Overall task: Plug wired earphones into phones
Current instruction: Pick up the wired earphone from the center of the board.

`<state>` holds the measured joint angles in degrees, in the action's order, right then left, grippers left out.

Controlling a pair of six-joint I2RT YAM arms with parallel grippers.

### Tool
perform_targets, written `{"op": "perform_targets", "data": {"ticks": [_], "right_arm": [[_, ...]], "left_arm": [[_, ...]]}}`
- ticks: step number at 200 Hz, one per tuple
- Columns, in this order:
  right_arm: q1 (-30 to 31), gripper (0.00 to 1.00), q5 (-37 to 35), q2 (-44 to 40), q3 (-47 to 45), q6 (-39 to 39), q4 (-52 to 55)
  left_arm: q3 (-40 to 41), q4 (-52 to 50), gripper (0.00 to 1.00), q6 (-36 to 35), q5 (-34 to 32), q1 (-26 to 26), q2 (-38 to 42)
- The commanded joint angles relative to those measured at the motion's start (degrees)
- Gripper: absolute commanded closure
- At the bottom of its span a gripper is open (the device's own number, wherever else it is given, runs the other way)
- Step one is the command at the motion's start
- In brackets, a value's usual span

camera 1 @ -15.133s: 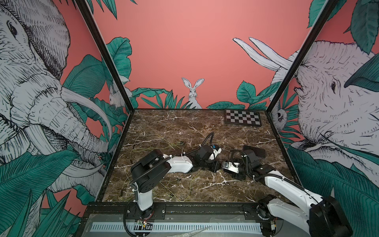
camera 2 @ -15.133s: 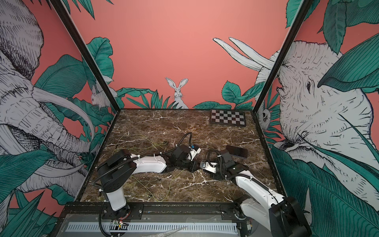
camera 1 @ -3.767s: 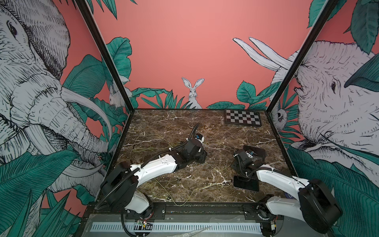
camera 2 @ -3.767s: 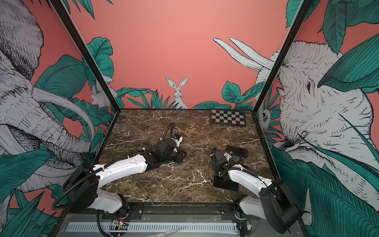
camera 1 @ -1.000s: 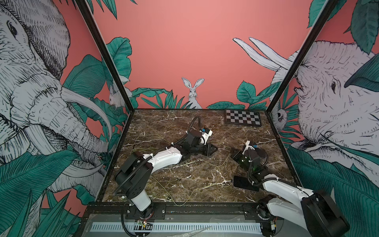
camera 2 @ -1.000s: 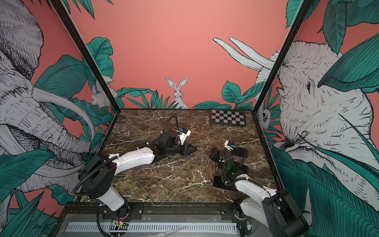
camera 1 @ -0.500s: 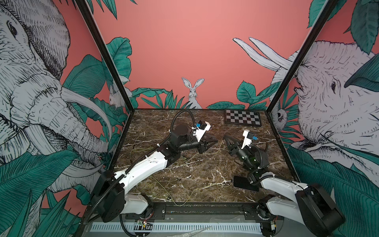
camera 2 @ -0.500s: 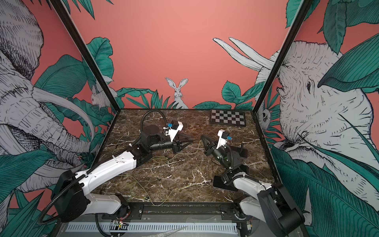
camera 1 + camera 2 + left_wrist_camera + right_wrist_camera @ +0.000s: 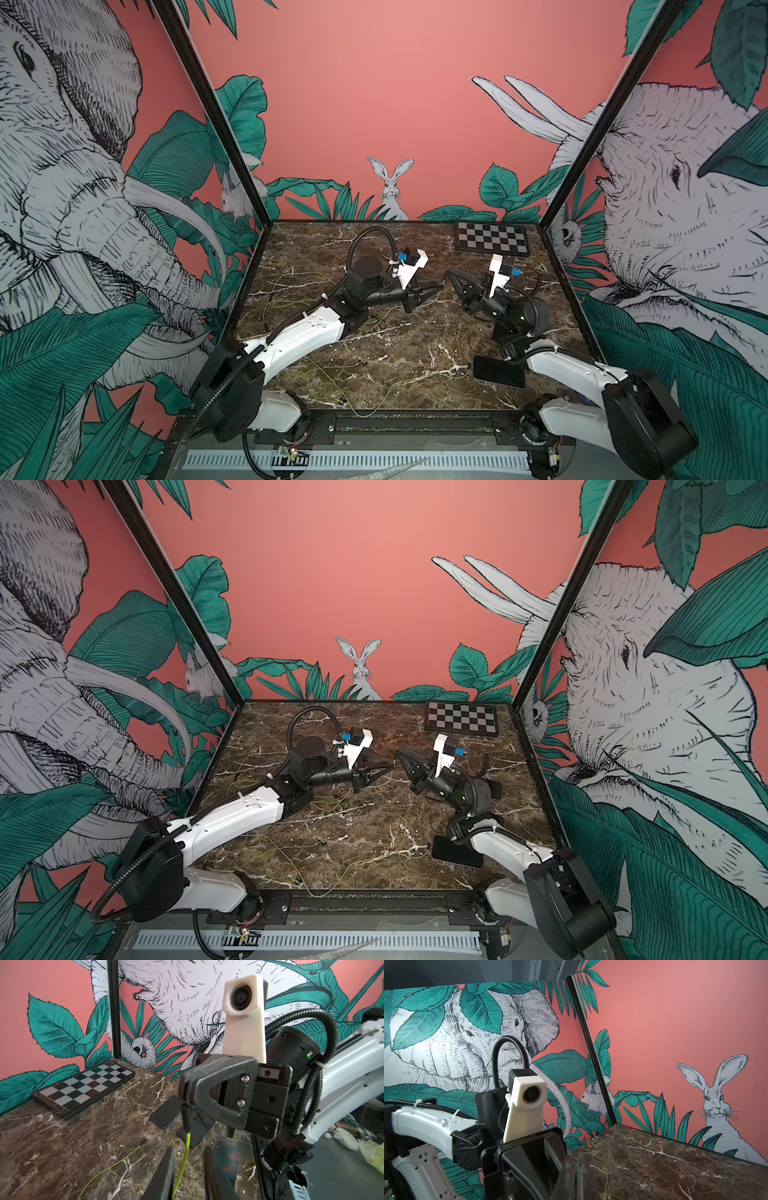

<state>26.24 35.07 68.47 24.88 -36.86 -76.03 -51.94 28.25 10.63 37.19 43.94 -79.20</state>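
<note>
We see both arms raised over the middle of the marble desk [image 9: 415,345], their tips facing one another and almost meeting. The right end effector [image 9: 184,1101] is closed tight on the dark plug [image 9: 186,1119] of an earphone cord [image 9: 187,1145]. The thin yellow-green cord hangs straight down from that plug.

In the left wrist view the cord drops through the gap of the left end effector [image 9: 189,1150]. Its fingers [image 9: 168,1169] stand a narrow way apart, one on either side of the cord. We cannot tell whether either finger touches it.

Three phones lie flat on the right side of the desk. The blue-rimmed phone [image 9: 166,1113] lies nearest the checkerboard plate [image 9: 83,1088], which sits in the far right corner. The second phone [image 9: 195,1132] lies just beside the first, and the right end effector partly covers it in that view. The third phone [image 9: 498,372] lies near the front edge, just beside the right arm's white link.

We also see loose cords [image 9: 286,299] spread over the left half of the desk and trailing towards its front edge. One of them ends in a small dark tip resting on the marble, near the phones but apart from them.
</note>
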Motion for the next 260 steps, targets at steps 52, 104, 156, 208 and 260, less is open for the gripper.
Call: {"op": "perform_targets", "data": {"ticks": [52,104,156,208,260], "right_arm": [[0.73,1.0,4.96,-0.09,3.37,-1.17,-4.91],[0.92,1.0,4.92,0.71,3.27,-0.71,-4.91],[1.15,1.0,5.67,0.4,3.17,-0.86,-4.92],[1.18,1.0,3.86,-0.37,2.0,-0.07,-4.92],[1.38,1.0,4.31,0.1,2.14,-0.67,-4.92]], "left_arm": [[1.08,8.57,0.86,3.02,4.78,0.18,0.21],[1.63,8.72,0.88,3.49,3.82,0.18,0.69],[2.05,9.25,0.84,3.73,2.99,0.18,1.28],[2.5,9.42,0.81,3.6,2.62,0.18,2.08],[2.32,9.5,0.84,4.18,2.97,0.21,2.16]]}}
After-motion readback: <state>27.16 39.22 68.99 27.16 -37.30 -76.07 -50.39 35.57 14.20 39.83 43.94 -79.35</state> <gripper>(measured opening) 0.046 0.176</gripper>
